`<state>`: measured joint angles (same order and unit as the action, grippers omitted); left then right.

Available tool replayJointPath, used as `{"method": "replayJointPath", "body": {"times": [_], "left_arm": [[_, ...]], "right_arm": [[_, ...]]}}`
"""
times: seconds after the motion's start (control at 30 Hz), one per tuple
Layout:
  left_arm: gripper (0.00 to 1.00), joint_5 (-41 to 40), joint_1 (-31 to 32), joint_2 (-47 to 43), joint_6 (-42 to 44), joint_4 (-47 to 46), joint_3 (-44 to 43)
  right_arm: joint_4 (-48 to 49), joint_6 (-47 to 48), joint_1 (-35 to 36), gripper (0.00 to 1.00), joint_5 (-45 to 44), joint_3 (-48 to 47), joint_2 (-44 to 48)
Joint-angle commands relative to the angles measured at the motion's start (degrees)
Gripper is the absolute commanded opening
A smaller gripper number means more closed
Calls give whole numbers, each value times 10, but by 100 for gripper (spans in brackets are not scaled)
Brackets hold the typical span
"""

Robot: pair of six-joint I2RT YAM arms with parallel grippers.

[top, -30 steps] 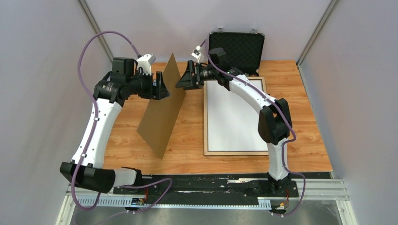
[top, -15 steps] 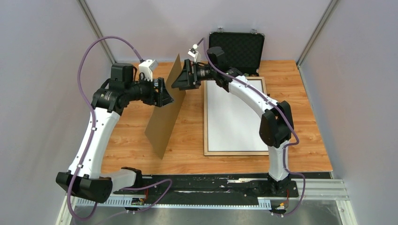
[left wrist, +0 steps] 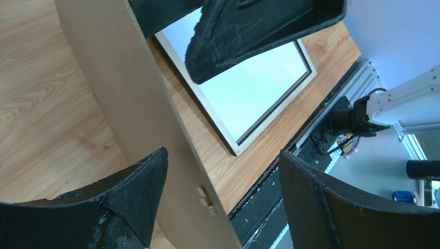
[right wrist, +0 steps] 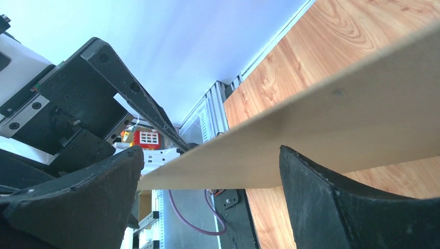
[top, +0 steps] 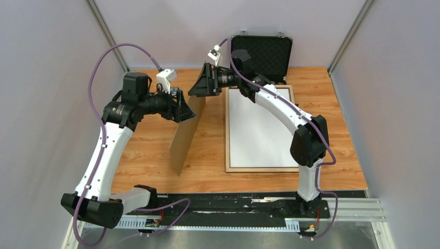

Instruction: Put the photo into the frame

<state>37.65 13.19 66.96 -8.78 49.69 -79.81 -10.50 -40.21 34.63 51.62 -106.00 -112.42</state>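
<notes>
Tabletop (top: pixel 145 150): hardboard panel (top: pixel 186 136) stands beside frame (top: pixel 259 169).

I count two robot arms, one left arm (top: pixel 104 150) and one right arm (top: pixel 280 111). Each arm has one claw, so there are two: the left claw (top: pixel 188 108) and the right claw (top: pixel 199 82). Each wrist carries one small white camera (top: pixel 166 78), which makes two cameras. There is one wooden surface (top: pixel 140 150). On it there is one frame (top: pixel 259 169), one photo (top: pixel 259 129) with its white side up, one brown board (top: pixel 184 140) and one black case (top: pixel 264 54).
</notes>
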Motion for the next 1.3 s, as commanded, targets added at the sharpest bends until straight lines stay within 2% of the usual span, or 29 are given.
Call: {"method": "replayJointPath", "body": {"times": [0.0,0.43,0.73,1.0,1.27], "left_arm": [[85,50,4,-19,9,-29,8],[87,88,5,-26,19,-35,23],[87,150,10,-21,42,-31,38],[87,84,12,-19,58,-20,36],[89,17,12,-28,52,-29,36]], "right_arm": [[16,-13,8,100,-7,-2,7],[-17,6,10,98,-64,23,28],[-29,16,10,98,-95,61,64],[-27,35,7,98,-117,116,100],[9,27,-2,90,-127,193,114]]}}
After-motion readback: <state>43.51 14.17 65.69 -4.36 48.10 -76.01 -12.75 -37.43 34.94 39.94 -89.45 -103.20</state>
